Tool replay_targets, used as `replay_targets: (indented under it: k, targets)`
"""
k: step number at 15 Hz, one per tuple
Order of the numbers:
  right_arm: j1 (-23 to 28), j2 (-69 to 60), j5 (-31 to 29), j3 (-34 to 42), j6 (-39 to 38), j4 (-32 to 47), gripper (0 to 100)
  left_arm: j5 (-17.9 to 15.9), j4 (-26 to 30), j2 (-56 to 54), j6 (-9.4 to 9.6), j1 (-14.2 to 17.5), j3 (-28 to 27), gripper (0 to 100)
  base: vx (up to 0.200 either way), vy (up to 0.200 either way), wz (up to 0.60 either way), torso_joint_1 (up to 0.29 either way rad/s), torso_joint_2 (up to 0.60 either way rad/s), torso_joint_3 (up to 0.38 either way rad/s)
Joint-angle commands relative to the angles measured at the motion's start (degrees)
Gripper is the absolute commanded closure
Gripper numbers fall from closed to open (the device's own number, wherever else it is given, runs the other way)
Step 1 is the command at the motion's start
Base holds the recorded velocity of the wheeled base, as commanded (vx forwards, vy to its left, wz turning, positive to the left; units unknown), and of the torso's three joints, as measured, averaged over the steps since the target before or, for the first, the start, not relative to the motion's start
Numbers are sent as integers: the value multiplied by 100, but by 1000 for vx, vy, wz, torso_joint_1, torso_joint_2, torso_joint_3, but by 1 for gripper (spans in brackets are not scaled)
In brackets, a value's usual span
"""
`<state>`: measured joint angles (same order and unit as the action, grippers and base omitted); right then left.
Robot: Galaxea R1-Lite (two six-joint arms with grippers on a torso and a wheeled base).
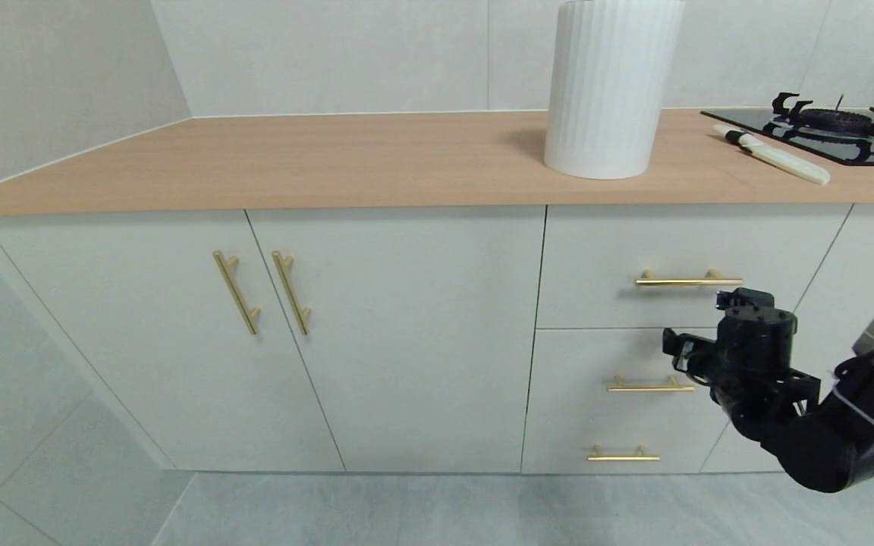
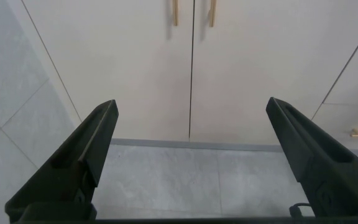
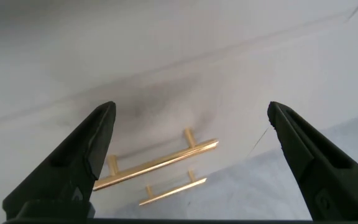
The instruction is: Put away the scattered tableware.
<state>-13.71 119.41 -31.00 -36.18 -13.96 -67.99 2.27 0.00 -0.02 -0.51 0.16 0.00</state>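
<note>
The piece of tableware we can make out is a white knife [image 1: 771, 154] with a dark band. It lies on the table [image 1: 331, 163] in the upper right of the head view, just beside the black stove [image 1: 839, 129] and a little right of the tall white ribbed holder [image 1: 608, 87]. Its long axis runs diagonally, from upper left down to lower right. The right end effector [image 1: 699, 322] sits well below it in the lower right of the frame, in front of the drawers, between the top handle [image 1: 687, 280] and the middle handle [image 1: 649, 387]. So the knife lies up and slightly right of it, and we judge the right arm to be the nearer one. In the right wrist view the right end effector [image 3: 190, 115] has its fingers spread wide with nothing between them, facing the drawer front and its brass handles. The left end effector [image 2: 191, 109] is likewise spread and empty, and looks at the foot of the cupboard doors [image 2: 191, 68] and the grey floor [image 2: 191, 174]. The arm is posed low and level, so reaching the knife would call for a lift above the table edge.
</note>
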Motion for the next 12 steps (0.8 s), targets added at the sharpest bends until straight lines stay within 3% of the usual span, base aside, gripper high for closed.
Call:
replay_targets:
  k: [1,8,11,12]
  targets:
    - [-35,-1473,50,551,368,31,0,2,0,2,-2,2,0,0,0,0,0,0,0,0]
    - [-35,-5305,50,2783,1290,66,0,2,0,2,-2,2,0,0,0,0,0,0,0,0]
    - [-35,-6237,24,3609,1730,119,0,2,0,2,-2,2,0,0,0,0,0,0,0,0]
    - [0,-6861,-257,3609,1765,708,0,2,0,2,-2,2,0,0,0,0,0,0,0,0]
